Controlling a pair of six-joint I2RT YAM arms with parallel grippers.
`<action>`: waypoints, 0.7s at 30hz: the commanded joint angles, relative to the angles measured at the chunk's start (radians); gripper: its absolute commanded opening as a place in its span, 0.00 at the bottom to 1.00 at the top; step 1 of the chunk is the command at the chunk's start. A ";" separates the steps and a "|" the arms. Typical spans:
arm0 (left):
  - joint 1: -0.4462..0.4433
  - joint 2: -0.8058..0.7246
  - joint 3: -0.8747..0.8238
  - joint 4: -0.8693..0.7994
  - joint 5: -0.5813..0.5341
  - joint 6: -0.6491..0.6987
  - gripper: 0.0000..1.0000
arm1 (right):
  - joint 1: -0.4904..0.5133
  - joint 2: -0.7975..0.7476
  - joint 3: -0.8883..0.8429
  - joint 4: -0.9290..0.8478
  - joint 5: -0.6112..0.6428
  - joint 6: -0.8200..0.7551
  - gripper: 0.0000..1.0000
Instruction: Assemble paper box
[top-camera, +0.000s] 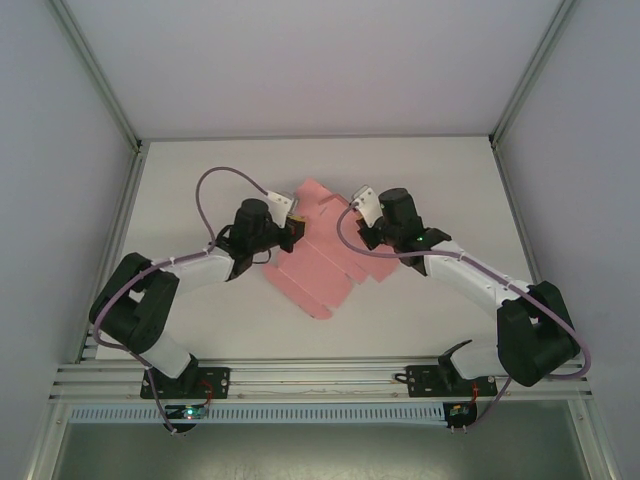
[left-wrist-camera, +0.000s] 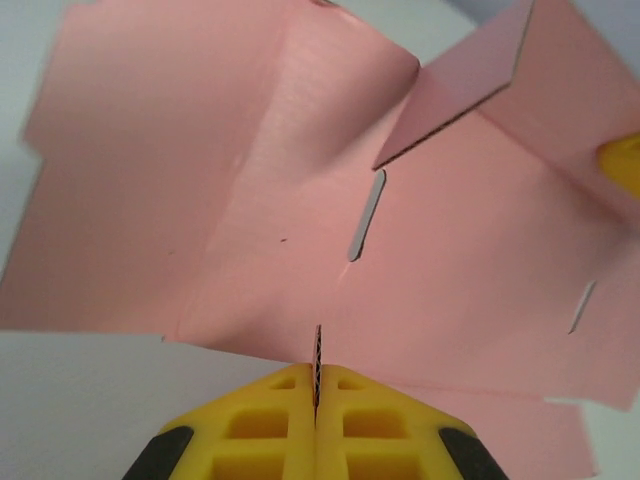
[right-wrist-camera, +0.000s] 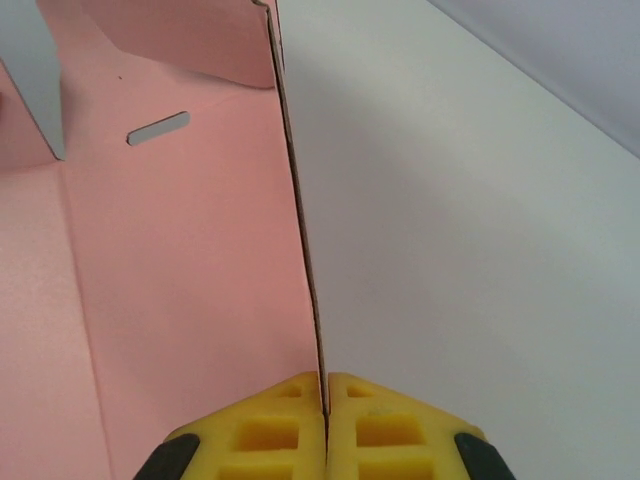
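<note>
Top external: two grippers (top-camera: 295, 229) (top-camera: 358, 221) pinch one paper box (top-camera: 315, 268) (mostly flat).

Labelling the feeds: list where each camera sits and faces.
Top: fixed above and behind the arm bases, looking down on the table and pink card sheet; left arm and right arm show.
Left wrist: on the left arm, facing across the sheet; its yellow jaws, shut on the sheet's edge.
Right wrist: on the right arm, facing along the sheet's gripped edge; its jaws, shut on it.
Shared: all see the sheet.
</note>
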 joint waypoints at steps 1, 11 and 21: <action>-0.088 0.008 0.047 -0.138 -0.175 0.161 0.00 | 0.043 0.006 0.023 0.063 0.000 -0.027 0.00; -0.215 0.080 0.112 -0.170 -0.369 0.282 0.00 | 0.078 0.007 0.012 0.076 0.014 -0.075 0.00; -0.231 0.114 0.142 -0.228 -0.453 0.324 0.03 | 0.089 -0.004 -0.003 0.072 0.034 -0.103 0.00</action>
